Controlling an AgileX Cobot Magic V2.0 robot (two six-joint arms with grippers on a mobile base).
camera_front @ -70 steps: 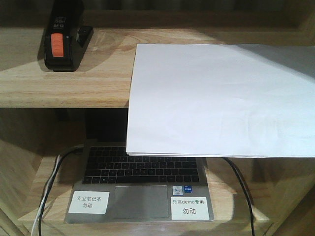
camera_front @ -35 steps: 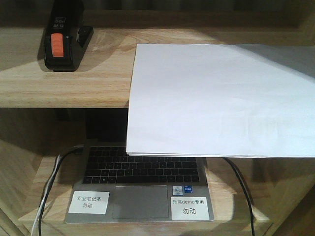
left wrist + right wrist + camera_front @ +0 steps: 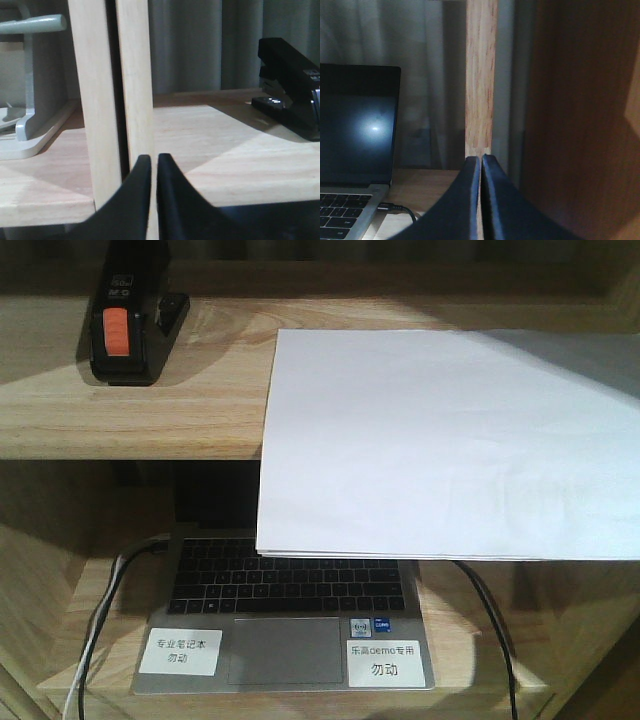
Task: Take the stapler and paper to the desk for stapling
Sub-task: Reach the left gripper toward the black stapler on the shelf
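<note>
At the bottom centre of your frame, the right gripper (image 3: 481,159) has its dark fingers pressed together on nothing, before a light wooden post (image 3: 481,75). A dark-screened laptop (image 3: 357,125) with a cable (image 3: 396,207) sits left. A shadowed wooden panel (image 3: 580,125) fills the right.

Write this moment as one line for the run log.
left pincer: shut, empty | right pincer: shut, empty | stapler: on shelf, untouched | paper: same shelf, overhanging laptop

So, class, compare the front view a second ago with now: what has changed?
Nothing visibly changed. The stapler sits on the upper shelf as before, the paper overhangs the shelf's front edge above the laptop, and neither has been taken hold of.
</note>
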